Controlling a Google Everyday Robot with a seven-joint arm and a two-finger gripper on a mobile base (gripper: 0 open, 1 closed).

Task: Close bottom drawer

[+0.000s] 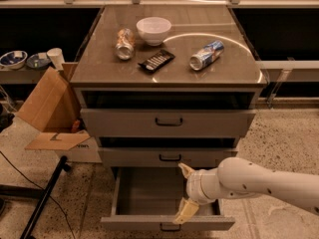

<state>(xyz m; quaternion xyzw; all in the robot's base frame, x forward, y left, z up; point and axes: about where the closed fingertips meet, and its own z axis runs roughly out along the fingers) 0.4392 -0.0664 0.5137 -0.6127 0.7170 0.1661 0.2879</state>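
The bottom drawer [149, 193] is pulled far out of the grey cabinet, its inside bare, its low front panel [134, 223] near the lower edge of the view with a small dark handle [170, 228]. My gripper [183, 193] hangs over the drawer's right part, just behind the front panel. Its two cream fingers [183, 212] are spread apart and hold nothing. The white arm comes in from the right. The middle drawer [169, 157] and the top drawer [168, 122] sit slightly out above it.
On the cabinet top [99, 66] are a white bowl [153, 30], two lying cans [124, 43] [206, 55] and a dark flat pack [156, 60]. An open cardboard box [50, 113] stands at the left, with a black pole [42, 203] on the floor.
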